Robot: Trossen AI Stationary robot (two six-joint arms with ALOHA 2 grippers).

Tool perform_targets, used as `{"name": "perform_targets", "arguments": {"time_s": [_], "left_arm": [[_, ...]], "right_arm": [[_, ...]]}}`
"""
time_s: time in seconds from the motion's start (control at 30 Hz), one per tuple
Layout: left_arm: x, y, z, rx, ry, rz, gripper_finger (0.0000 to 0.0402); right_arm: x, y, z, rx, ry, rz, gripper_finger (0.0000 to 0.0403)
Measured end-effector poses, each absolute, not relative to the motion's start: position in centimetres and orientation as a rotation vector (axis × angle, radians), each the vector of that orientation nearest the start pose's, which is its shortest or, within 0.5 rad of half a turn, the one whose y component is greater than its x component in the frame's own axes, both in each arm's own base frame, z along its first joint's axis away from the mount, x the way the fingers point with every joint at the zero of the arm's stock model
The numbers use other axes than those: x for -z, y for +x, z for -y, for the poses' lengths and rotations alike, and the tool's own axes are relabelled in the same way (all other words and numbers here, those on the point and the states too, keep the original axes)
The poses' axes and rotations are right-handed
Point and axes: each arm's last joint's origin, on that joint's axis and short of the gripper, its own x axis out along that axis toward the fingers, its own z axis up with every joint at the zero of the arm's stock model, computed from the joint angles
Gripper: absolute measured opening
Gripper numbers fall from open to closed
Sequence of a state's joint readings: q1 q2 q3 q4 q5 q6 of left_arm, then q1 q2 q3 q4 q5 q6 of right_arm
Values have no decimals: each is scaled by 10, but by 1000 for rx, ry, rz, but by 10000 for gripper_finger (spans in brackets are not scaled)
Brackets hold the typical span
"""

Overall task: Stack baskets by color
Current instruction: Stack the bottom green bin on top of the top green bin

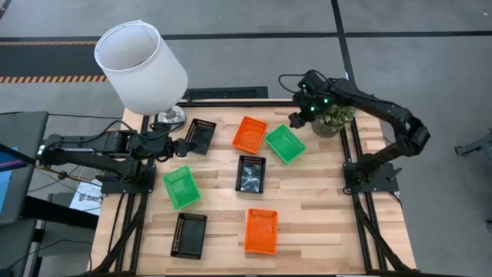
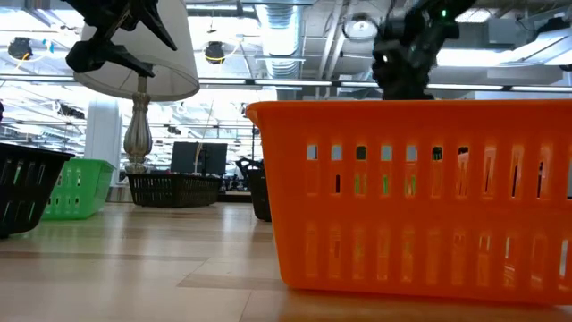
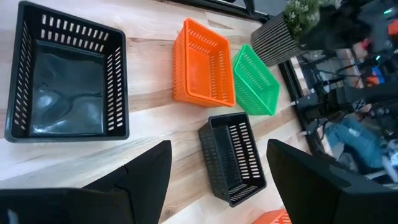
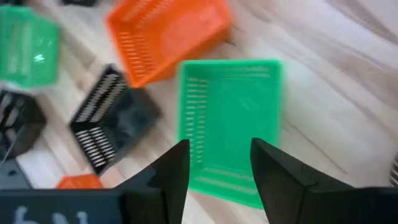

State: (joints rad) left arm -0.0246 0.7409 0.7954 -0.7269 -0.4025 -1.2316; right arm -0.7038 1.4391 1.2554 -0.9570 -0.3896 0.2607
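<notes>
Several baskets sit open side up on the wooden table (image 1: 323, 200). A black one (image 1: 201, 135), an orange one (image 1: 250, 134) and a green one (image 1: 285, 144) form a far row. Another black one (image 1: 250, 173) is at the middle and a green one (image 1: 182, 187) is to its left. A black one (image 1: 189, 235) and an orange one (image 1: 261, 231) are near the front edge. My right gripper (image 4: 217, 168) hangs open above the far green basket (image 4: 230, 124), clear of it. My left gripper (image 3: 217, 180) is open at the far left, beside the far black basket (image 3: 65, 81).
A white lampshade (image 1: 142, 65) on its stand rises over the table's far left corner. A potted plant (image 1: 334, 119) stands at the far right, close to my right arm. In the low view the near orange basket (image 2: 411, 197) fills the foreground.
</notes>
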Motion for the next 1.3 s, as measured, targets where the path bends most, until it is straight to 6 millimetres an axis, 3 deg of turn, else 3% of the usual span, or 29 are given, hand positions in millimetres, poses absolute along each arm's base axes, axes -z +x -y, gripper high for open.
{"name": "perform_targets", "arguments": {"time_s": [0.13,0.47,0.73,1.03,1.17,1.3], "left_arm": [[-288,153,-6,-677,-936,-466,251],[-246,197,-3,-720,-830,-767,251],[-243,202,-3,-742,-859,-744,251],[-247,204,-3,-718,-879,-703,251],[-248,206,-3,-703,-889,-686,251],[-249,207,-3,-693,-897,-667,251]], "right_arm": [[-300,230,147,384,741,-979,181],[-292,245,102,454,595,-1131,171],[-248,254,65,413,614,-1180,168],[-230,262,32,364,506,-1161,165],[-219,263,24,325,466,-1168,160],[-205,264,29,338,467,-1185,155]]}}
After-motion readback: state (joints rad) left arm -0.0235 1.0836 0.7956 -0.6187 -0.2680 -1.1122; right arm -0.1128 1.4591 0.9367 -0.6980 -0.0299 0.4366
